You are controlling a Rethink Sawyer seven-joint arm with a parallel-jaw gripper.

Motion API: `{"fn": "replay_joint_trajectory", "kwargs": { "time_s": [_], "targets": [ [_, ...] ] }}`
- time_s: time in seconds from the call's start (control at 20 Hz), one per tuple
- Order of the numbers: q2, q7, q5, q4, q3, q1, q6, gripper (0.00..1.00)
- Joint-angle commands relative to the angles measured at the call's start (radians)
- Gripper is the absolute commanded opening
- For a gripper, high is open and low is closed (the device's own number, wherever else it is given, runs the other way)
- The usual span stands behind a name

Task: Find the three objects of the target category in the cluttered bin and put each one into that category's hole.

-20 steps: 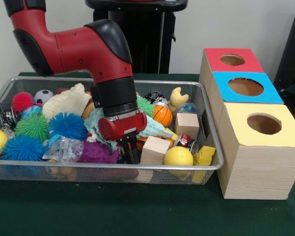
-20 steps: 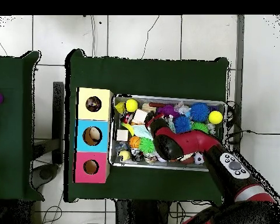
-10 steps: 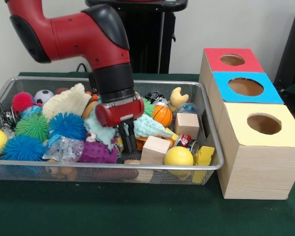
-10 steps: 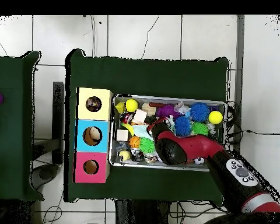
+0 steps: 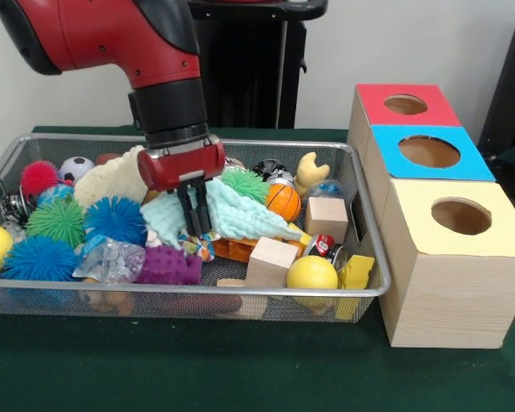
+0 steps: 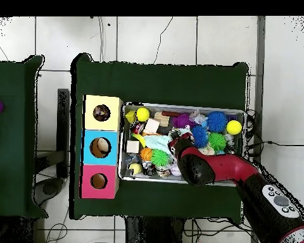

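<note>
My gripper [image 5: 195, 216] hangs over the middle of the wire bin [image 5: 240, 293], its two black fingers [image 5: 202, 209] pressed close together and shut. They lie against a pale teal plush [image 5: 240, 216]; whether any of it is pinched cannot be told. Below the tips sits a small multicoloured piece [image 5: 196, 245]. Around it lie two wooden blocks [image 5: 271, 260] [image 5: 326, 216], a yellow ball [image 5: 311, 273], a mini basketball [image 5: 283, 201] and a green spiky ball [image 5: 245, 183]. In the overhead view the arm [image 6: 208, 166] hides the gripper.
Blue [image 5: 118, 219], green [image 5: 56, 221] and pink [image 5: 39, 176] spiky balls and a cream plush [image 5: 116, 176] fill the bin's left half. Beside the bin stands a wooden box with a yellow-topped hole [image 5: 461, 216], a blue one [image 5: 429, 152] and a red one [image 5: 406, 105].
The gripper has risen out of the clutter near the bin's front wall and drifted left and back. The teal plush now shows more spread out around the fingers.
</note>
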Motion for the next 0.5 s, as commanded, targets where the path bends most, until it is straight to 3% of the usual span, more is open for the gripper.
{"fn": "replay_joint_trajectory", "kwargs": {
  "time_s": [0.05, 0.5],
  "targets": [
    [-0.019, 0.071, 0.037, 0.027, 0.044, -0.011, 0.126, 0.0],
    [-0.042, 0.1, 0.059, 0.049, 0.027, 0.001, 0.104, 0.0]
  ]
}}
